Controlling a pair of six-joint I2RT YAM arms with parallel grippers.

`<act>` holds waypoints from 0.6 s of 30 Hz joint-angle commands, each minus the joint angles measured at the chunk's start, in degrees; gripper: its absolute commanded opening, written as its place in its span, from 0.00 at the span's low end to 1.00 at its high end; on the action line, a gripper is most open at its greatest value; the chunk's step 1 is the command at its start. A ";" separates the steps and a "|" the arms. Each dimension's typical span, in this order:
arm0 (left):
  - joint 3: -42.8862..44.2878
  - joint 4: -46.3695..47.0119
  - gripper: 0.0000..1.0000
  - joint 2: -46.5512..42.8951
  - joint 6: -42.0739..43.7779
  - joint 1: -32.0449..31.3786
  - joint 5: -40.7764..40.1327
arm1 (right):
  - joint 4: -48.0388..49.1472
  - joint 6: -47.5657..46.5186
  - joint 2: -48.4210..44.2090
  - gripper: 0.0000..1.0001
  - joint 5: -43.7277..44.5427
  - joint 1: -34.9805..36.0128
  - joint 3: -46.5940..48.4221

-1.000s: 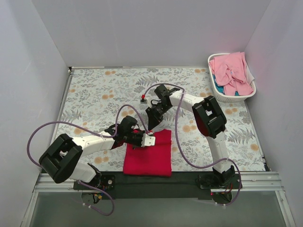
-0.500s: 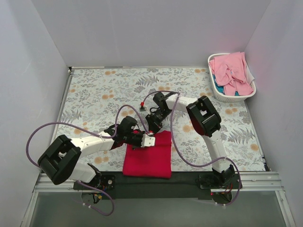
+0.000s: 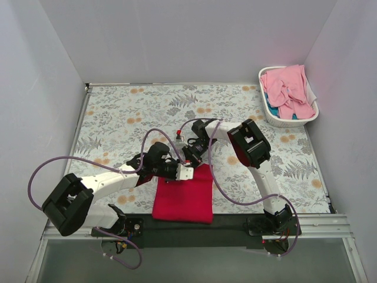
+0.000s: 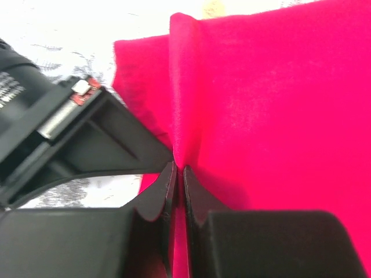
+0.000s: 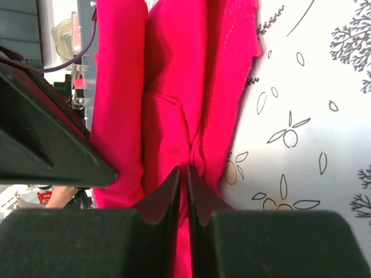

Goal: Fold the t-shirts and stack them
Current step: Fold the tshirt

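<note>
Floral table cover (image 3: 118,118), white walls round it. Red t-shirt (image 3: 185,200) is being worked at the near edge, between the two arm bases, already lying as a flat folded packet. A raised ridge of cloth near the middle of its far edge is being clamped by the left gripper (image 4: 178,171). A fold just beside that is being pinched by the right gripper (image 5: 184,171), jaws almost touching with red between them. Step is being judged as one more fold, taken from that far edge. Next move calls for both pinches being lifted together and carried across evenly, so lower layers are not being dragged. Packet is reading near-square, edges roughly square to the table. No clear long axis, and neck versus hem cannot be told. Pink t-shirts (image 3: 288,94) are lying heaped in the white basket (image 3: 283,123), far right, well apart.
</note>
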 commanded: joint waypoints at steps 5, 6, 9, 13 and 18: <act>2.86 10.59 0.00 2.49 1.39 1.72 -5.03 | -0.05 -3.43 1.25 0.14 3.30 0.38 -1.72; 3.04 11.21 0.00 2.75 1.22 2.42 -5.03 | 0.04 -3.52 1.17 0.14 3.29 0.39 -1.90; 4.18 12.61 0.00 4.25 1.39 3.56 -5.90 | 0.04 -3.61 1.08 0.14 3.03 0.38 -2.25; 4.10 14.81 0.00 5.48 2.18 4.53 -6.17 | 0.04 -3.52 1.43 0.14 2.59 0.39 -1.90; 3.31 14.47 0.00 5.75 2.01 4.62 -4.41 | -0.05 -2.99 1.25 0.14 3.55 0.39 -0.85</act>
